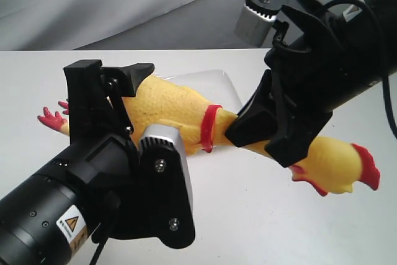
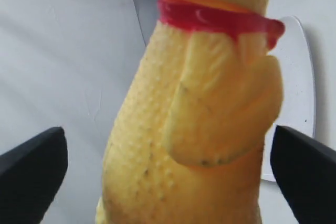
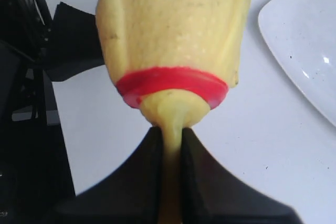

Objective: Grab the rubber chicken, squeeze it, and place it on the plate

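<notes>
The rubber chicken (image 1: 173, 107) is yellow with a red neck band, red feet at the left and a red comb at the right. It stretches across the middle of the exterior view, in front of the plate (image 1: 218, 82). My right gripper (image 1: 263, 131) is shut on its neck just behind the band, and the neck is pinched flat between the fingers (image 3: 147, 171). My left gripper (image 2: 168, 182) is open. Its two black fingers (image 2: 31, 166) stand wide on either side of the bumpy body (image 2: 199, 108), apart from it. The head is hidden in both wrist views.
The white square plate (image 3: 307, 40) lies beyond the chicken, its rim also showing in the left wrist view (image 2: 300, 77). The white table (image 1: 267, 215) runs to a grey cloth backdrop (image 1: 124, 4). The left arm's black body (image 1: 74, 209) fills the lower left.
</notes>
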### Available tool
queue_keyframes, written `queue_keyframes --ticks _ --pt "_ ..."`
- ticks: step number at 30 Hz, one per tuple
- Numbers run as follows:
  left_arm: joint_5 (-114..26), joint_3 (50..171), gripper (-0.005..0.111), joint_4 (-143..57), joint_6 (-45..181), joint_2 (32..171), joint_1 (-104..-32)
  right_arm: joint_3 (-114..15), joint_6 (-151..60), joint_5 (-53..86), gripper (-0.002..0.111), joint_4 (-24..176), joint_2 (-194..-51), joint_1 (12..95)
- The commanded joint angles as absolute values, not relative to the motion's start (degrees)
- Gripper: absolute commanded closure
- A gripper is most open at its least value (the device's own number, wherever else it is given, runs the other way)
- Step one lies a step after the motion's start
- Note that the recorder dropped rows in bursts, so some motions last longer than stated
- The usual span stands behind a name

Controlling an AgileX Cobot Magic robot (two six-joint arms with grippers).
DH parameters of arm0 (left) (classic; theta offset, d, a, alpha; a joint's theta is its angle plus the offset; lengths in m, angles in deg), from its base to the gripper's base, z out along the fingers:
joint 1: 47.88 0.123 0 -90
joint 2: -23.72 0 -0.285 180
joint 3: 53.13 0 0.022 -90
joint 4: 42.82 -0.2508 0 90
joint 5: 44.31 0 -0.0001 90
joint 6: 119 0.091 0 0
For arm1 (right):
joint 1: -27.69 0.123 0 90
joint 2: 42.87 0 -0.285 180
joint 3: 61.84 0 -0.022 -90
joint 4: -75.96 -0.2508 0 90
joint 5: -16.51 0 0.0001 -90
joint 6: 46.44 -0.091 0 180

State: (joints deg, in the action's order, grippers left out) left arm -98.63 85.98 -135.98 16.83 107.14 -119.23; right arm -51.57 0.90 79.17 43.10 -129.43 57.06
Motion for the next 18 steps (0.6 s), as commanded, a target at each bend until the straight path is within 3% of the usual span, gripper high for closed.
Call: queue_keyframes --ticks 1,4,9,18 --pt "-98.26 86.11 0.012 -136.83 15.54 107.19 -119.07 -51.8 3.17 80.49 0.108 40.98 -128.9 56.9" --pt "-98.25 86.11 0.031 -136.71 15.54 107.19 -119.08 -51.8 5.03 82.15 0.108 38.9 -128.9 56.9" --pt "-98.25 86.11 0.102 -134.53 15.77 107.19 -119.08 -51.8 5.1 82.24 0.108 38.39 -128.9 56.9" --pt "-98.77 86.11 0.104 -134.98 16.56 107.19 -119.08 -51.8 5.1 81.67 0.108 39.42 -128.9 56.9"
